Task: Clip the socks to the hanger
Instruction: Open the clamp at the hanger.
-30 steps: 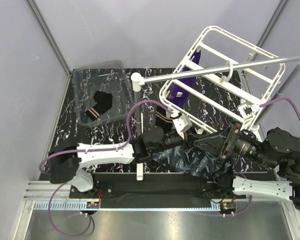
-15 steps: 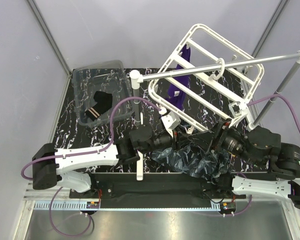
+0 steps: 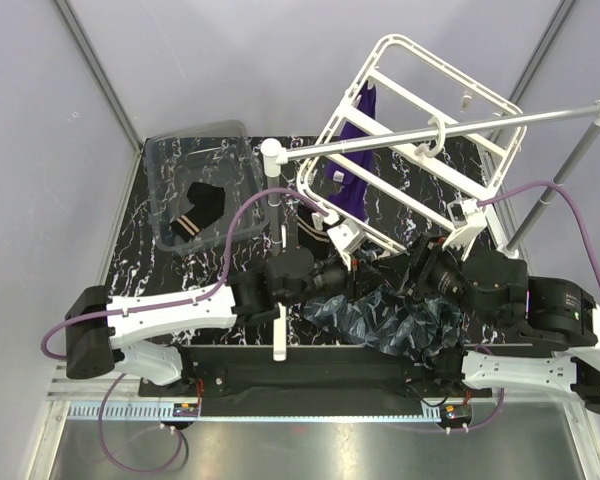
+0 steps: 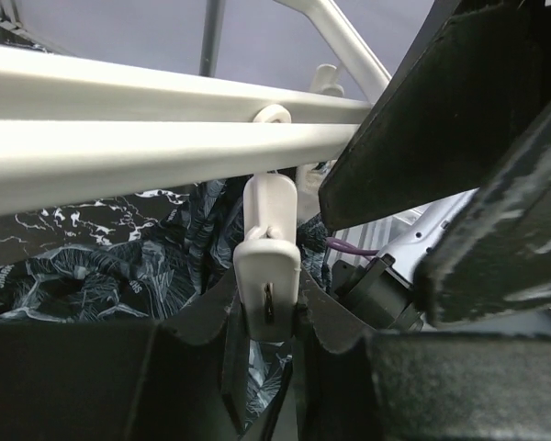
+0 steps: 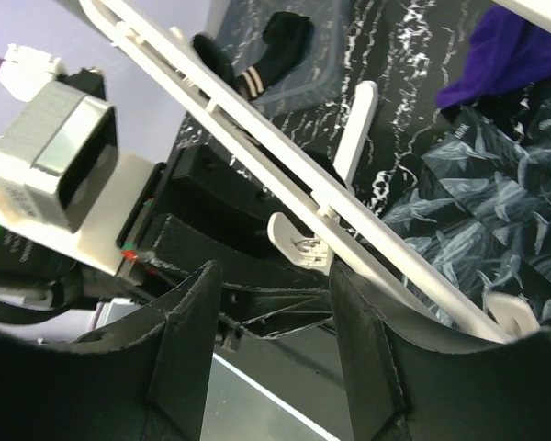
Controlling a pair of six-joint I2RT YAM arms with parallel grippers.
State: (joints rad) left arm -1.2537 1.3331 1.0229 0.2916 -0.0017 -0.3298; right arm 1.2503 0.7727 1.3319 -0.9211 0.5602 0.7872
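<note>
Black white-veined tabletop [image 3: 210, 265], a dark patterned cloth [image 3: 390, 320] heaped at its near edge, and both arms are in over it. The left wrist view gives what overhead can't: the left gripper [image 4: 268, 322] is pinching a white clip [image 4: 268, 266] under the hanger [image 3: 442, 172]. Right gripper [image 5: 275, 271] is partly open, another clip [image 5: 298, 243] just beyond it. The hanger hangs tilted from the grey rod [image 3: 540, 116], purple sock [image 3: 355, 170] dangling, tipped steeper than half a second ago, right arm further in. Far left, a clear bin [image 3: 205, 150] with a striped sock [image 3: 200, 210]; lilac walls behind
</note>
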